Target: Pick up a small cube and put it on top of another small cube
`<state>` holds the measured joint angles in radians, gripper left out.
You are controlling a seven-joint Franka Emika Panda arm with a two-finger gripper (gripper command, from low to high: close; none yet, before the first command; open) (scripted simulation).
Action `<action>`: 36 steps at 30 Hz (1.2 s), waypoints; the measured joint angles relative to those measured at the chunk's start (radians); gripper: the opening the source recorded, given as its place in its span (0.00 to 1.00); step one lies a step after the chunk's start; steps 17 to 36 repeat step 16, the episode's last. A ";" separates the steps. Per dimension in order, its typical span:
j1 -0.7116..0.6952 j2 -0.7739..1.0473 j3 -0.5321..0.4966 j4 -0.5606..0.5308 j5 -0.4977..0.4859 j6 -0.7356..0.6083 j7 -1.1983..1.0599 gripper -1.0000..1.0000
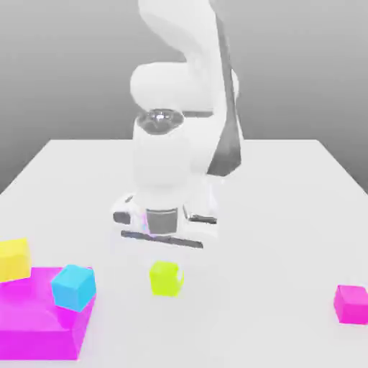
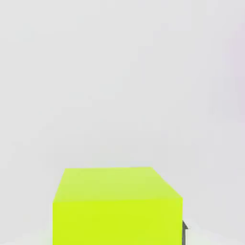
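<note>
1. Jaws closed on the lime-green cube (image 2: 117, 206); in the hand view a dark finger edge (image 2: 184, 232) is seen pressed against one side of the cube, the other side being hidden behind the cube.
2. Gripper (image 1: 167, 248) is seen in the exterior view under the white arm (image 1: 176, 144), pointing down; fingertips are hard to make out there, prob. merged w/ the pale table.
3. Lime-green cube is located directly below the hand, approx. centre-front of the white table (image 1: 287, 201). Whether it rests on the table or is just off it cannot be told.
4. Large magenta block (image 1: 36, 323) is noted at the front corner, exterior view's left. It lies flat on the table.
5. Cyan cube (image 1: 73, 287) is seen on the magenta block's top, at the corner nearest the lime-green cube, turned slightly askew.
6. Yellow cube (image 1: 14, 259) is seen at the far left edge, at the back of the magenta block; on it or just behind it cannot be told.
7. Small magenta cube (image 1: 351, 304) is noted on the table at the exterior view's right, well apart from the rest.
8. Lime-green cube stands near the cyan cube but not touching.
</note>
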<state>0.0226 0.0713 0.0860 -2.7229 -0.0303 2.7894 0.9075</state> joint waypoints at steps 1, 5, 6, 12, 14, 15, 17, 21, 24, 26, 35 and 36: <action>0.039 0.011 0.027 0.034 -0.008 -0.025 -0.011 0.00; 0.163 0.048 0.135 0.152 -0.038 -0.109 -0.051 0.00; 0.189 0.056 0.162 0.177 -0.045 -0.127 -0.060 0.00; 0.335 0.221 0.209 0.299 -0.167 -0.092 -0.029 0.00; 0.349 0.250 0.195 0.304 -0.186 -0.068 -0.017 1.00; 0.349 0.250 0.195 0.304 -0.186 -0.068 -0.017 1.00; 0.349 0.250 0.195 0.304 -0.186 -0.068 -0.017 1.00; 0.349 0.250 0.195 0.304 -0.186 -0.068 -0.017 1.00; 0.349 0.250 0.195 0.304 -0.186 -0.068 -0.017 1.00; 0.349 0.250 0.195 0.304 -0.186 -0.068 -0.017 1.00; 0.349 0.250 0.195 0.304 -0.186 -0.068 -0.017 1.00; 0.349 0.250 0.195 0.304 -0.186 -0.068 -0.017 1.00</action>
